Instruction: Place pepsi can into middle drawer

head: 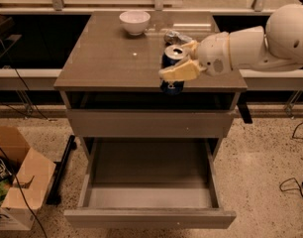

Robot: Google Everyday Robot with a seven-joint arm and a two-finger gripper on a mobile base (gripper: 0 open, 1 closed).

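The pepsi can (171,76), dark blue with a silver top, is upright between my gripper's beige fingers (180,72) over the front edge of the cabinet top (107,58). My gripper (174,59) reaches in from the right on a white arm and is shut on the can. The middle drawer (149,172) is pulled out below, a grey box with low side walls and a bare floor. It lies below the can and nearer the camera.
A white bowl (134,21) stands at the back of the cabinet top, with a silver drink can on its side behind the pepsi can. The upper drawer front (149,123) is shut. A cardboard box (20,185) sits on the floor at left, and cables (295,182) lie at right.
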